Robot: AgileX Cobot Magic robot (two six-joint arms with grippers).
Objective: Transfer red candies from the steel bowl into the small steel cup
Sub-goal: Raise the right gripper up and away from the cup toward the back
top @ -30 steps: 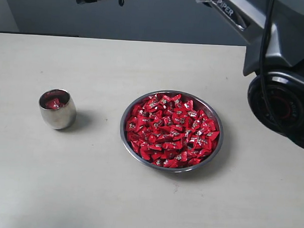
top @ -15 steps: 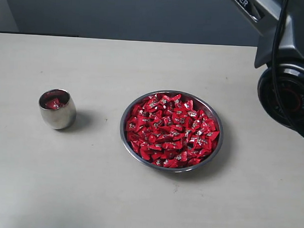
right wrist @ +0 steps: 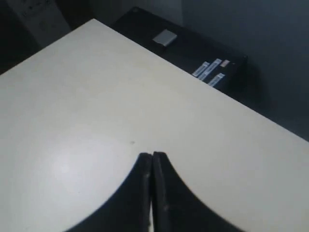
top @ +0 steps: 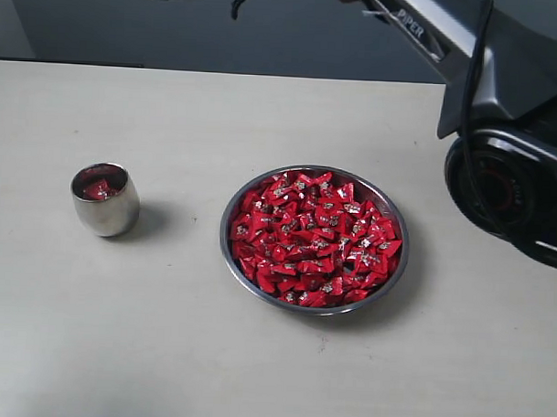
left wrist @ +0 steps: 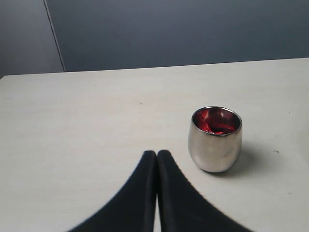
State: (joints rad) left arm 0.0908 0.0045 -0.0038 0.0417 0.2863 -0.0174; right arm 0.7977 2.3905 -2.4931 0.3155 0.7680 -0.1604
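Exterior view is showing us candies (top: 314,239) filling the bowl (top: 224,234), the cup (top: 105,207) standing well apart and holding a few. We are seeing the left hand (left wrist: 157,153) and right hand (right wrist: 152,155) pinched shut and empty, probably waiting between picks.

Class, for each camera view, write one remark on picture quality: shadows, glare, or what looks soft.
Exterior view: the small rounded steel cup and the wide shallow steel bowl cast soft shadows toward the right. Left wrist view: the cup is sharp, its inside glowing red. Right wrist view: soft overall, with pale glare on the cream table.
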